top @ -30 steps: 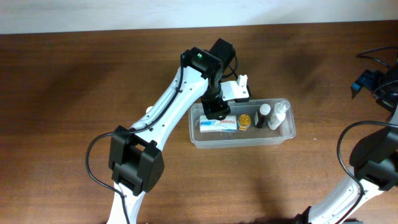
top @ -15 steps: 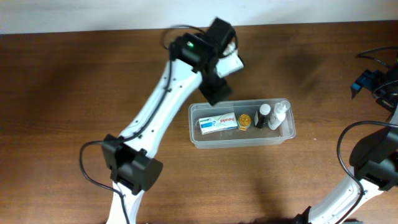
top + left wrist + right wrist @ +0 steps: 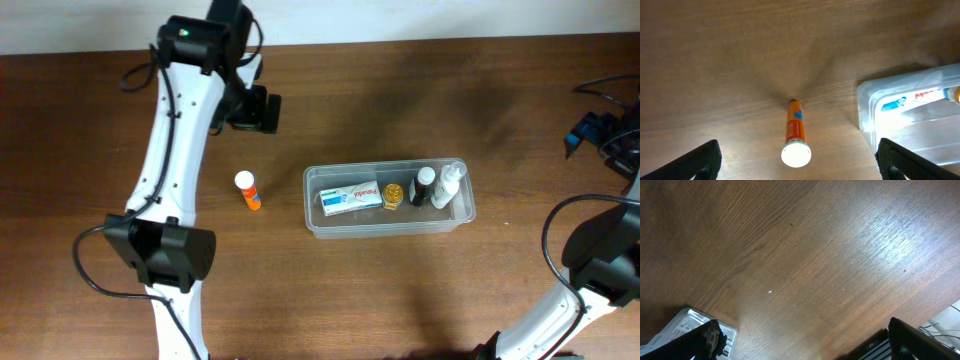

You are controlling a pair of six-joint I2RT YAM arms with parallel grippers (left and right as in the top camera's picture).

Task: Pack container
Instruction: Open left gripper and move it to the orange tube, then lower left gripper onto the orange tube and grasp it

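The clear container (image 3: 312, 226) sits right of the table's middle. Inside it lie a white and blue toothpaste box (image 3: 349, 196), a small yellow jar (image 3: 392, 194), a black bottle (image 3: 423, 187) and a white bottle (image 3: 448, 186). Left of it an orange tube with a white cap (image 3: 247, 190) stands on the wood. My left gripper (image 3: 252, 110) hangs open above and behind the tube. In the left wrist view the tube (image 3: 795, 127) stands between the wide-apart fingers (image 3: 701, 160), with the container's corner (image 3: 867, 100) at the right. My right gripper (image 3: 810, 342) is open over bare wood.
The right arm (image 3: 600, 270) stands at the table's right edge beside cables and a blue part (image 3: 588, 130). In the right wrist view the clear container's end shows at the lower left and a dark striped object (image 3: 875, 347) at the lower right.
My left gripper opened, left the toothpaste box in the container and swung up and to the left. The orange tube, hidden under the arm before, now shows.
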